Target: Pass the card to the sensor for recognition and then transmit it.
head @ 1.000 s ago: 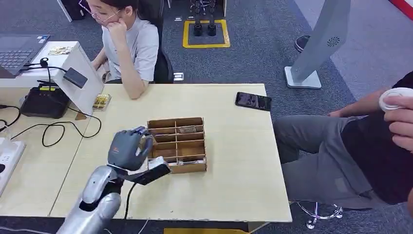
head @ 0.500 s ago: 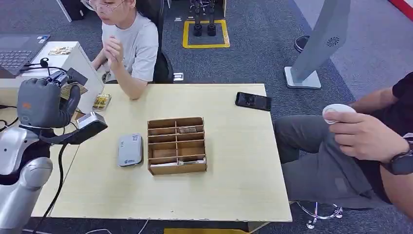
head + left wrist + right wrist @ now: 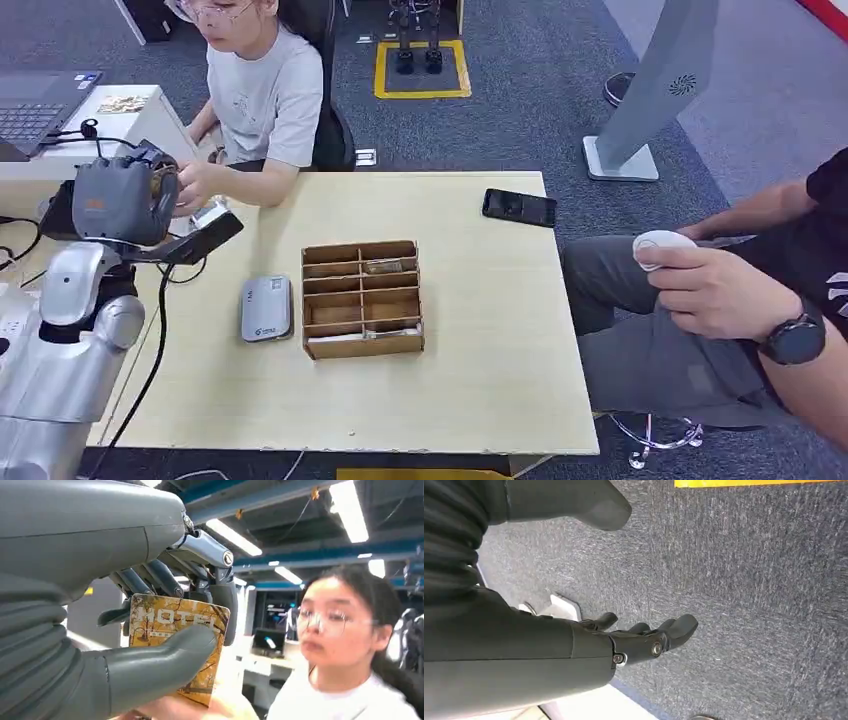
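Card, a yellow-brown rectangular one printed with autumn trees and the word HOTEL (image 3: 177, 645), is sitting upright in the robot's left hand (image 3: 120, 200), which is gripping it: in the left wrist view the thick grey thumb is pressing across the card's printed face while the darker fingers (image 3: 225, 597) are curling over its upper edge and down behind it, so the card is lying between thumb and fingers with its lower corner sticking out past the thumb. In that view a person's fingertips are touching the card's lower edge. In the head view the left hand is hanging raised past the far left corner of the pale wooden tabletop (image 3: 480, 370), and the hand of the seated person in a light grey T-shirt (image 3: 260, 90) is reaching right up against it. A small grey rectangular card reader (image 3: 266, 307) is lying flat on the tabletop, just beside a brown wooden divided box (image 3: 362, 297). A black phone (image 3: 519, 207) is lying near the far right edge. Another person at the right is holding a white rounded device (image 3: 661, 245). The right hand (image 3: 644, 640) is hanging over dark grey carpet, its fingers apart and gripping nothing.
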Controlling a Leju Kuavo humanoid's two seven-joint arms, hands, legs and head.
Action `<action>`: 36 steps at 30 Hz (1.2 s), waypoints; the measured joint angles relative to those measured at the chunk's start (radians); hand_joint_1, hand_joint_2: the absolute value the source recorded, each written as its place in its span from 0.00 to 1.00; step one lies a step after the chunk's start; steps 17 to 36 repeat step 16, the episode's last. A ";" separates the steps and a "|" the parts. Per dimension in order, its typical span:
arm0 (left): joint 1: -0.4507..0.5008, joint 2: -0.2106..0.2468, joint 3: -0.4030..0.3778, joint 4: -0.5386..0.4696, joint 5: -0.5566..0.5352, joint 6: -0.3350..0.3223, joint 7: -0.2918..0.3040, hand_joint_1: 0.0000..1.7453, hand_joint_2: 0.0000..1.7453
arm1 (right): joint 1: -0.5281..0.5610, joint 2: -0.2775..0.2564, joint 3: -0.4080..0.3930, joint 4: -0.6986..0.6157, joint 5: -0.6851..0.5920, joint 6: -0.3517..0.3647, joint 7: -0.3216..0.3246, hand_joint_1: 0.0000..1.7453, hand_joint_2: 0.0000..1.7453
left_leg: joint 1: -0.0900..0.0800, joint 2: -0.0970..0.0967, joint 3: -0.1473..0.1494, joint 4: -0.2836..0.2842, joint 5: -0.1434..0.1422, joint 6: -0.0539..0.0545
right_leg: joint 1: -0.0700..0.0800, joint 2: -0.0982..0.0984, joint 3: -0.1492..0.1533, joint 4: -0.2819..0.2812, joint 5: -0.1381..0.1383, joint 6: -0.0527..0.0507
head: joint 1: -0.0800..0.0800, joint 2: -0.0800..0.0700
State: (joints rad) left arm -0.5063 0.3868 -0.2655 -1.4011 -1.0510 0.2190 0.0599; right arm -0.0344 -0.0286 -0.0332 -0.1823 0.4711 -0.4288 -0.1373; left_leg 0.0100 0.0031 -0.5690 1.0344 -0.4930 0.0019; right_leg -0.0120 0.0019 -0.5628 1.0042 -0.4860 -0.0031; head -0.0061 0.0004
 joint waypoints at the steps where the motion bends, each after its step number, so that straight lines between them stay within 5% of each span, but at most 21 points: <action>1: 0.000 -0.005 0.000 0.009 0.000 0.006 0.001 1.00 1.00 | 0.000 0.000 0.000 0.000 0.000 0.000 0.000 0.00 1.00 | 0.000 0.000 0.000 0.000 0.000 0.000 | 0.000 0.000 0.000 0.000 0.000 0.000 | 0.000 0.000; 6: -0.002 -0.019 0.000 0.031 0.001 0.011 0.003 0.97 1.00 | 0.000 0.000 0.000 0.000 0.003 0.000 0.000 0.00 1.00 | 0.000 0.000 -0.001 0.000 0.000 0.000 | 0.000 0.000 -0.001 0.000 0.000 0.000 | 0.000 0.000; 7: -0.003 -0.021 0.000 0.033 0.001 0.011 0.003 0.02 1.00 | 0.000 0.000 0.000 0.000 0.003 0.000 -0.002 0.00 1.00 | 0.000 0.000 -0.001 0.000 0.000 0.000 | 0.000 0.000 -0.001 0.000 0.000 0.000 | 0.000 0.000; 16: 0.011 -0.021 0.000 0.050 -0.013 0.076 0.015 0.00 1.00 | 0.000 0.000 -0.002 -0.002 0.000 -0.001 -0.006 0.00 1.00 | 0.000 0.000 -0.001 0.000 0.000 0.000 | 0.000 0.000 0.000 0.000 0.000 0.000 | 0.000 0.000; 36: 0.011 -0.021 0.000 0.050 -0.013 0.076 0.015 0.00 1.00 | 0.000 0.000 -0.002 -0.002 0.000 -0.001 -0.006 0.00 1.00 | 0.000 0.000 -0.001 0.000 0.000 0.000 | 0.000 0.000 0.000 0.000 0.000 0.000 | 0.000 0.000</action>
